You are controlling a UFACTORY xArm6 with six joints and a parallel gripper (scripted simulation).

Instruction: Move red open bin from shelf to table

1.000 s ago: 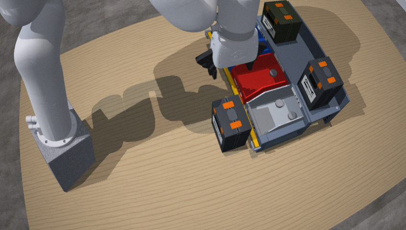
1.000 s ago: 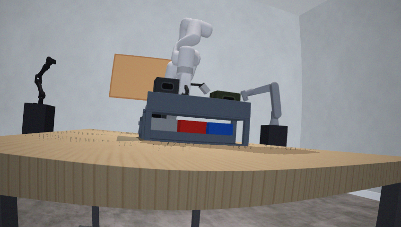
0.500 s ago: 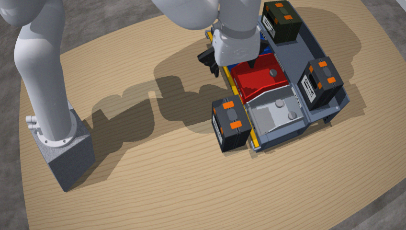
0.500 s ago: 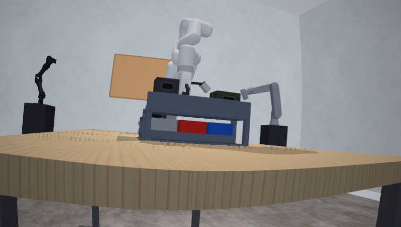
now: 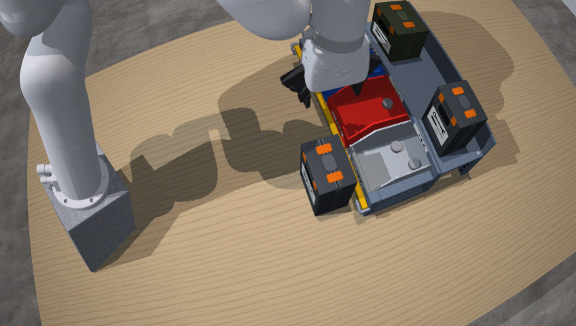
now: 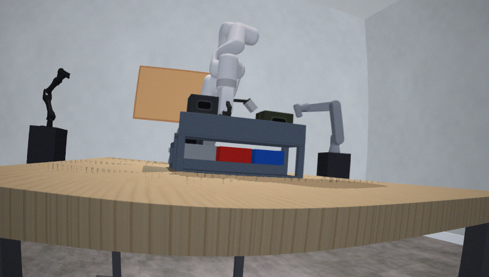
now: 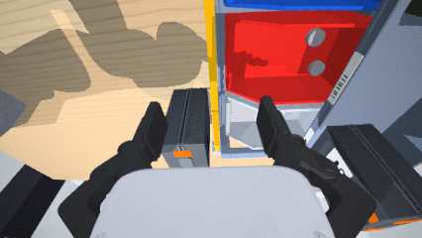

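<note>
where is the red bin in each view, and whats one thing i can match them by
top: right of centre, the red bin, below the gripper
exterior: just below centre, between the grey and blue bins
wrist: upper right, blue bin above it
shared landmark: the blue-grey shelf
</note>
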